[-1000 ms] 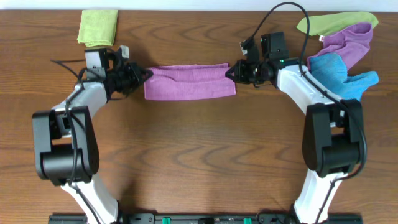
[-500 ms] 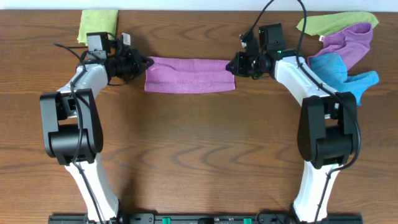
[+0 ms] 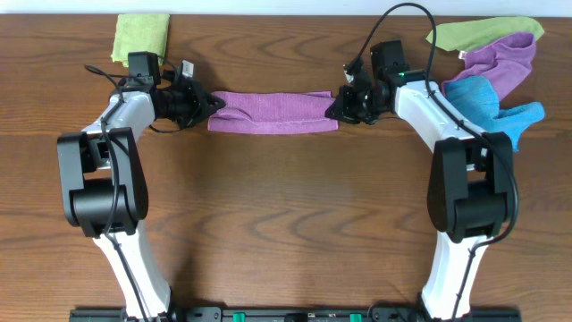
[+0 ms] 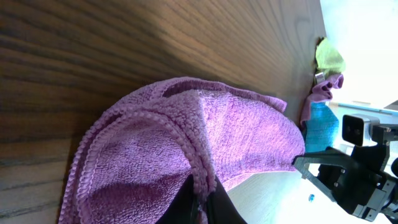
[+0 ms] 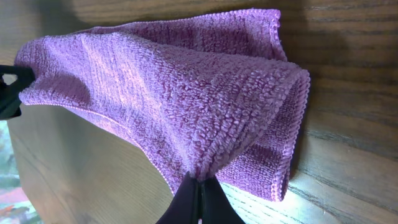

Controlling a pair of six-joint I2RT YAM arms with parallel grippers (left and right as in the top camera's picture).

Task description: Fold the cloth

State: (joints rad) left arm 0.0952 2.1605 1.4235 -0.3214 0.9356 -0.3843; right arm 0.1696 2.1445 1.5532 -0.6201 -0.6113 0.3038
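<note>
Evidently we have the cloth drawn into a long, narrow band across the far middle of the tabletop, strung between our two arms. The left end effector is clamped on the band's left end and the right end effector on its right end. In each wrist view the fingertips are pressed together, with purple pile bunched into the pinch.

We judge that both ends are gripped so the layers stay lined up. A soft microfibre like this would slump and skew if only one side were carried. The wrist views show hemmed edges curling over one another, so the cloth is already doubled along its length (at least one fold is in, by our reckoning). It droops between the grips and seems to touch the wood along its near edge. How much of it actually rests there we cannot tell.

A folded lime-green cloth sits at the far left corner, and a heap of spare cloths in green, purple and blue lies at the far right, beside our right arm. Neither touches the band.

To finish, we would probably need to bring one end over to meet the other, keeping the pinches firm so the layers do not slide. The risk we see is a corner slipping out and the stack fanning open.
</note>
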